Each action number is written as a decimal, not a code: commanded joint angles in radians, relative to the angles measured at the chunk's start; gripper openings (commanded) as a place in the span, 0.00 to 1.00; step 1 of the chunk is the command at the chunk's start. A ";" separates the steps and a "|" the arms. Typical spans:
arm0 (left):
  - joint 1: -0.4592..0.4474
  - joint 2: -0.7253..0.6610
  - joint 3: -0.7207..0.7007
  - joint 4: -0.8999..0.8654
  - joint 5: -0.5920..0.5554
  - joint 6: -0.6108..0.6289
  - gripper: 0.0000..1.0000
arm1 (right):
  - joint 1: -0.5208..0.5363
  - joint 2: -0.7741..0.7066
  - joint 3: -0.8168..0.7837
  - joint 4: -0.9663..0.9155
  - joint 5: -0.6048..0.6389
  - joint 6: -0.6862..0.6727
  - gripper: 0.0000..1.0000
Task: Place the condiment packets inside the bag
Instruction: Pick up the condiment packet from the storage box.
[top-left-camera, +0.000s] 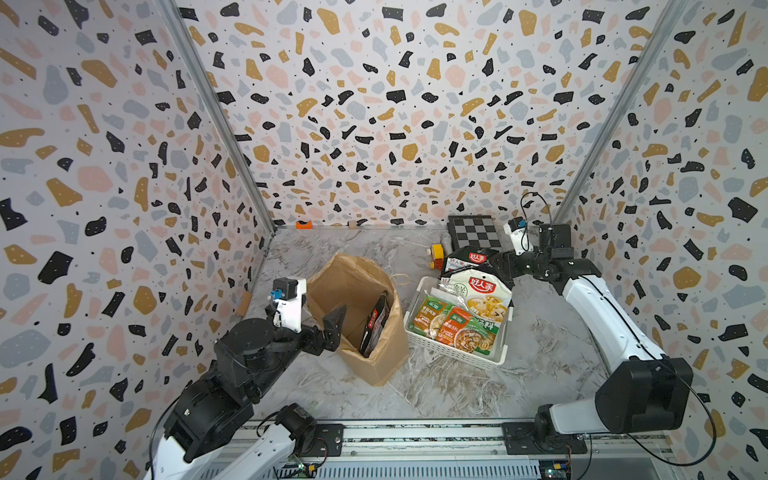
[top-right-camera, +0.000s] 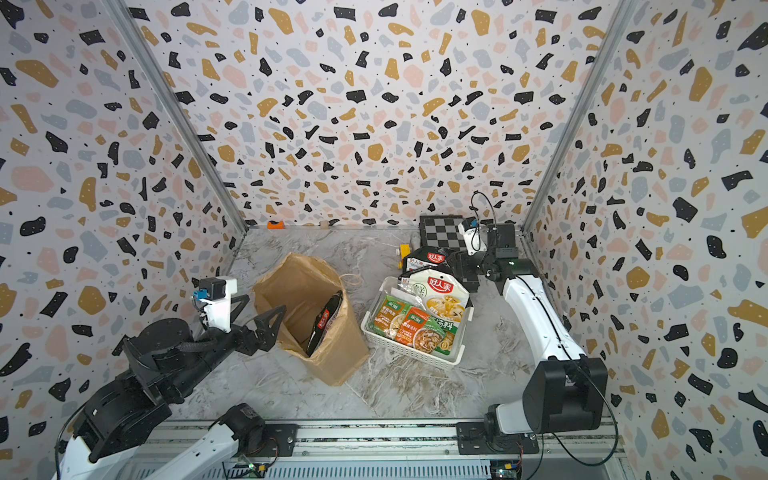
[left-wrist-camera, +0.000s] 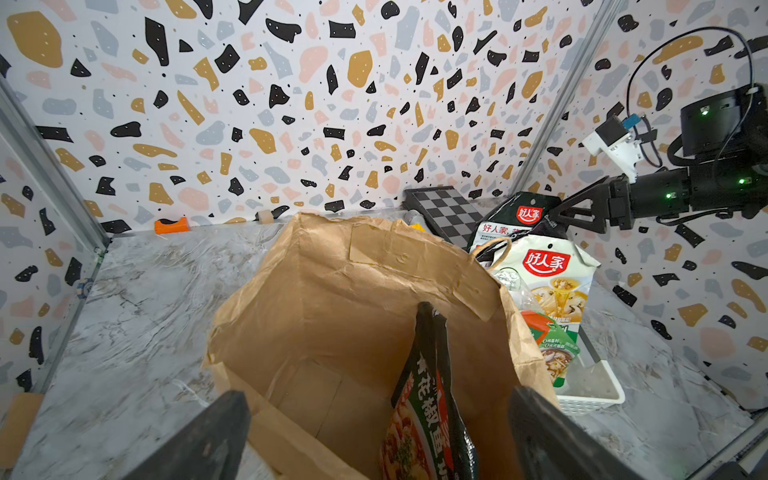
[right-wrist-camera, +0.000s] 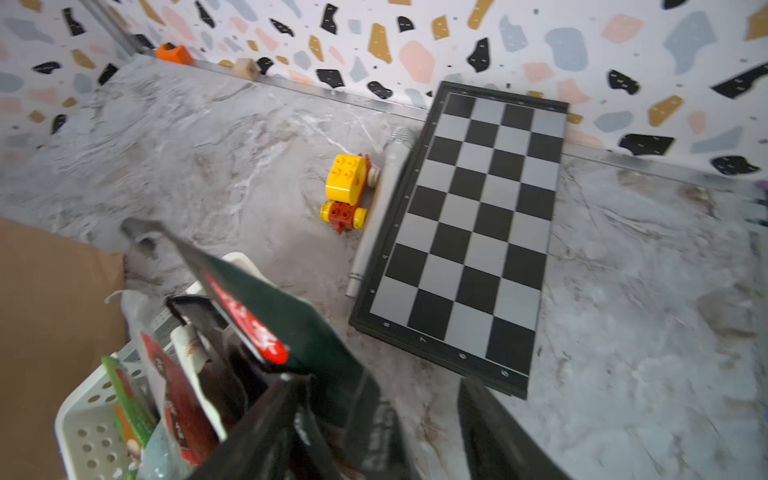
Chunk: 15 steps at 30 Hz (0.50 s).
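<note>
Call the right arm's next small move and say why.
Probably close the right gripper on the dark green packet. Its jaws stand apart around that packet's upper edge at the far end of the basket, with a gap showing beside one finger. The left gripper is open at the mouth of the bag, where a black packet already stands.

White links (top-left-camera: 598, 316), black joints (top-left-camera: 640, 395), black left end effector (top-right-camera: 267, 302), cables (top-right-camera: 193, 346)

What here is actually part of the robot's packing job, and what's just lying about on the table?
Part of the job: brown paper bag; black-and-red packet standing in it; condiment packets piled in the white basket.
Lying about: chessboard; yellow-and-red toy brick car; small orange piece.
</note>
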 joint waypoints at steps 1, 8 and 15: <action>0.000 -0.002 -0.023 0.014 -0.023 0.038 1.00 | -0.002 -0.009 0.005 0.087 -0.188 0.019 0.49; 0.000 -0.001 -0.034 0.012 -0.016 0.057 1.00 | -0.001 -0.038 0.027 0.069 -0.222 0.006 0.00; -0.001 -0.012 -0.036 0.067 0.024 0.077 1.00 | 0.003 -0.167 0.041 0.168 -0.274 -0.049 0.00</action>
